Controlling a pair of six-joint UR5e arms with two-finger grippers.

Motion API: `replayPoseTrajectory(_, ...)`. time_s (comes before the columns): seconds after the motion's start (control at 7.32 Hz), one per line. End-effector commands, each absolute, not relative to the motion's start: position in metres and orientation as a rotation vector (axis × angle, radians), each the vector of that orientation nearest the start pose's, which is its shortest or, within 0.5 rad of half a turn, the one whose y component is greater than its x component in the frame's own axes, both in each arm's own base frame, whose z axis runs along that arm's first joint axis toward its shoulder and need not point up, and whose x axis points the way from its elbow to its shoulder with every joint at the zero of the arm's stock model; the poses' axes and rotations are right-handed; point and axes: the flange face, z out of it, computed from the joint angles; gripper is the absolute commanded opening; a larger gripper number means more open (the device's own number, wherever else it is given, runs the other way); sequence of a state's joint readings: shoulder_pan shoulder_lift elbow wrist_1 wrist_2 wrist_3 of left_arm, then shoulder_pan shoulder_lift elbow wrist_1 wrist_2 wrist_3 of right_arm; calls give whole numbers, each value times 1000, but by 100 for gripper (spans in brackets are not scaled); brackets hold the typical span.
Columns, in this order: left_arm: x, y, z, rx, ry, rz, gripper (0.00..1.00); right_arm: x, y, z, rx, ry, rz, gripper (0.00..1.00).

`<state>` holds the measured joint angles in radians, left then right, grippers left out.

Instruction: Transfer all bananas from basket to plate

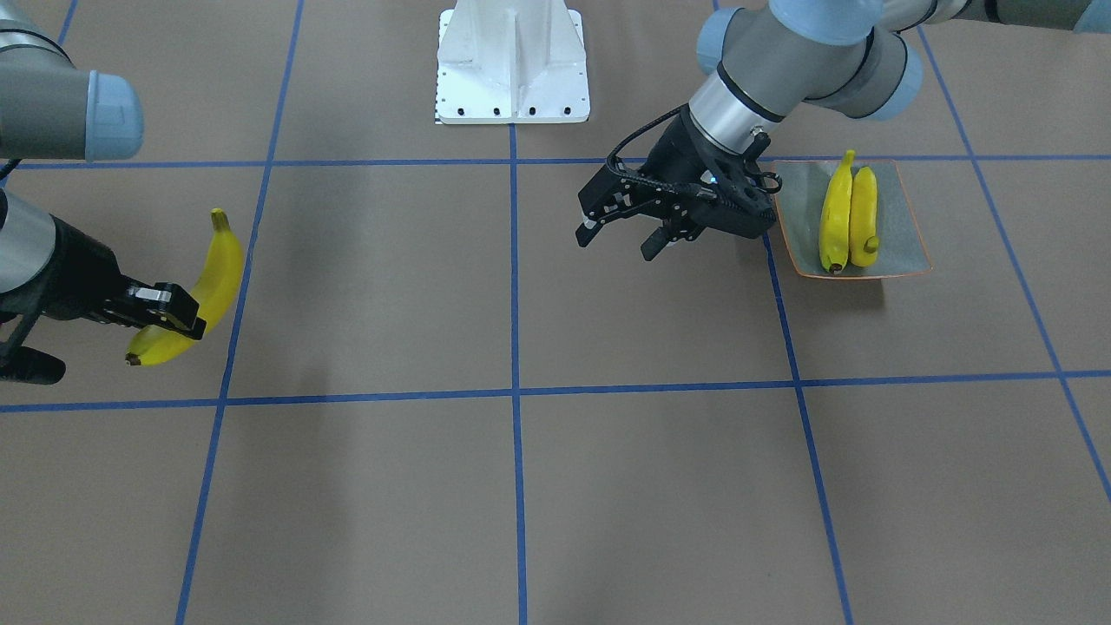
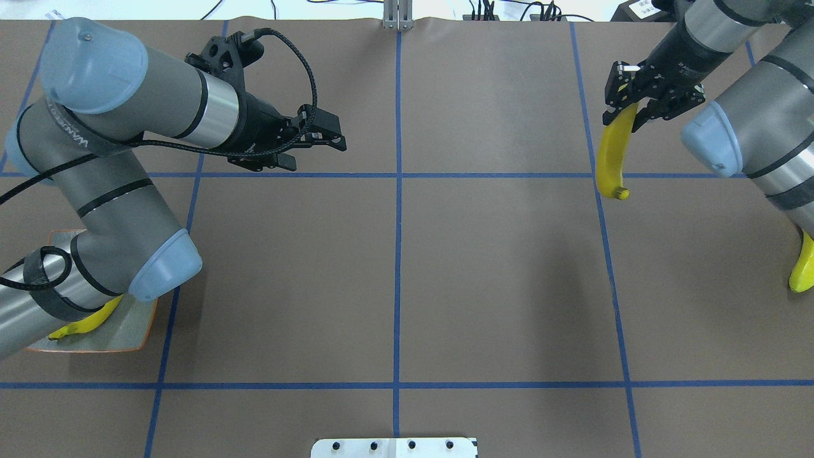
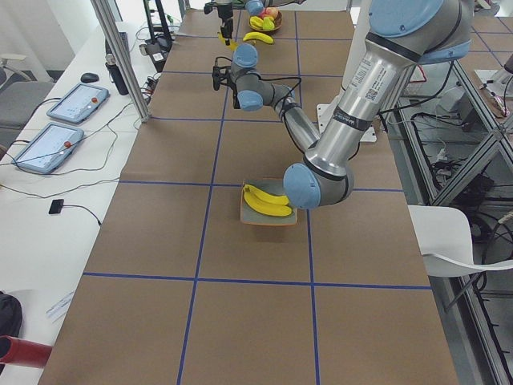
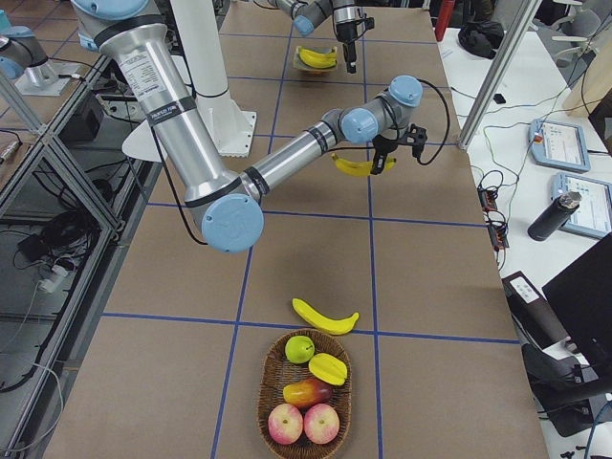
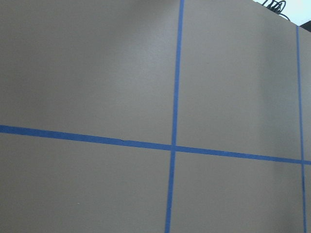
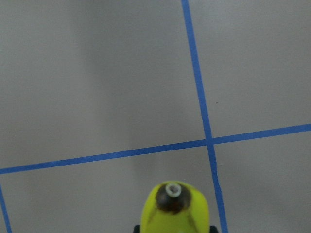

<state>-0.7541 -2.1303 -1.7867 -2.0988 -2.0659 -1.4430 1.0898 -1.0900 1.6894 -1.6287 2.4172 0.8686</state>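
Observation:
The plate (image 1: 903, 227) holds two bananas (image 1: 849, 219) side by side; in the overhead view my left arm hides most of the plate (image 2: 137, 321). My left gripper (image 1: 616, 243) hangs open and holds nothing, just beside the plate, toward the table's middle. My right gripper (image 2: 626, 114) is shut on a third banana (image 2: 610, 159), which hangs above the table with its dark tip (image 6: 172, 194) showing in the right wrist view. A fourth banana (image 4: 325, 316) lies on the table right beside the basket (image 4: 273, 421).
The basket holds apples (image 4: 304, 423), a green fruit (image 4: 300, 348) and other fruit. A white mount base (image 1: 512, 65) stands at the robot's side of the table. Blue tape lines (image 1: 514, 391) grid the brown tabletop. Tablets (image 3: 78, 103) and cables lie on a side bench.

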Motion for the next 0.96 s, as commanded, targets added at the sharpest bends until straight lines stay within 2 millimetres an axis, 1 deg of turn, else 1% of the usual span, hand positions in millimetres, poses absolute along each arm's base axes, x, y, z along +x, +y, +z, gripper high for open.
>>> replayPoseTrajectory(0.0, 409, -481, 159, 169, 1387, -175, 100, -258, -596, 283, -104, -1027, 83, 0)
replayPoseTrajectory(0.14, 415, -473, 155, 167, 1415, -159, 100, -259, -595, 268, -121, -1056, 95, 0)
replayPoseTrajectory(0.27, 418, -469, 154, 165, 1424, -150, 100, -259, -594, 265, -110, -1064, 87, 0)
replayPoseTrajectory(0.55, 422, -466, 155, 158, 1422, -145, 100, -266, -589, 261, -80, -1096, 67, 0)
replayPoseTrajectory(0.68, 421, -466, 154, 160, 1426, -143, 100, -268, -587, 255, -76, -1103, 56, 0)
replayPoseTrajectory(0.82, 421, -466, 154, 161, 1426, -142, 100, -270, -586, 256, -66, -1110, 44, 0)
